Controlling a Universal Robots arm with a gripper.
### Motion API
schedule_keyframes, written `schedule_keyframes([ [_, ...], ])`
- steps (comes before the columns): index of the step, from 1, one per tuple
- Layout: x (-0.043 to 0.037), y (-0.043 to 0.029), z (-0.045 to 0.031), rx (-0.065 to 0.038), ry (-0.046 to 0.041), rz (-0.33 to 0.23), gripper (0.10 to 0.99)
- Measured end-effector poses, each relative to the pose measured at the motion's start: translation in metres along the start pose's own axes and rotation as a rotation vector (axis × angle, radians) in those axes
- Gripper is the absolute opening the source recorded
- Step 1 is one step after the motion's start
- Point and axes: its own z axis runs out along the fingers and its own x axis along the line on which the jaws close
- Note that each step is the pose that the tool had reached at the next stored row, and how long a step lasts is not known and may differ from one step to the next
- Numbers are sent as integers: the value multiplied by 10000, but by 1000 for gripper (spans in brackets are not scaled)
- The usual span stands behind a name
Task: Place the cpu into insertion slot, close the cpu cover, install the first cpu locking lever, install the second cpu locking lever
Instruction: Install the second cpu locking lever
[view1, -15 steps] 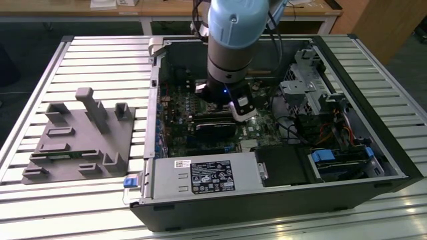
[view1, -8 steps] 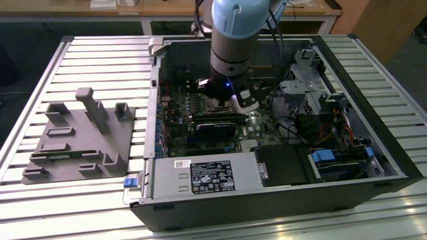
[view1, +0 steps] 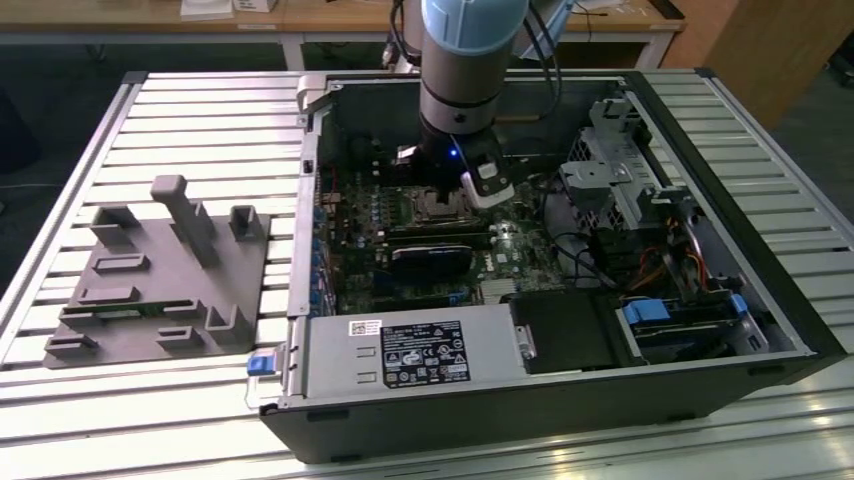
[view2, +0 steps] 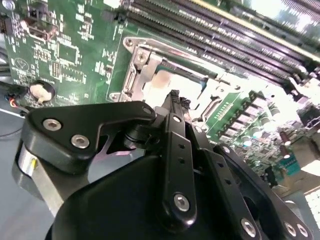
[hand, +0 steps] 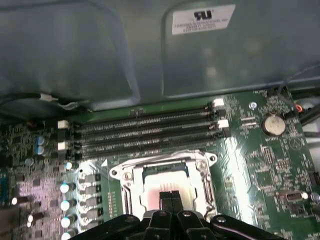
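End effector (hand: 171, 196): fingertips pressed together, nothing pinched, poised over the cpu.
Cpu (hand: 162, 189): seated in the insertion slot (hand: 206, 172).
Cpu cover (view2: 146, 67): lowered.
Memory slots (hand: 145, 132): at 12 o'clock of the socket.

shiny metal cpu cover (hand: 165, 172), glossy green motherboard (hand: 260, 165)

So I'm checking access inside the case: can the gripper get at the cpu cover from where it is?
Probably yes. The gripper hangs right over the insertion slot, fingertips together, with the cpu cover just beneath and nothing between them.
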Motion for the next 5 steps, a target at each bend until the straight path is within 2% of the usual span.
schedule_keyframes([
  [5,1,3,0,2,0,0,106],
])
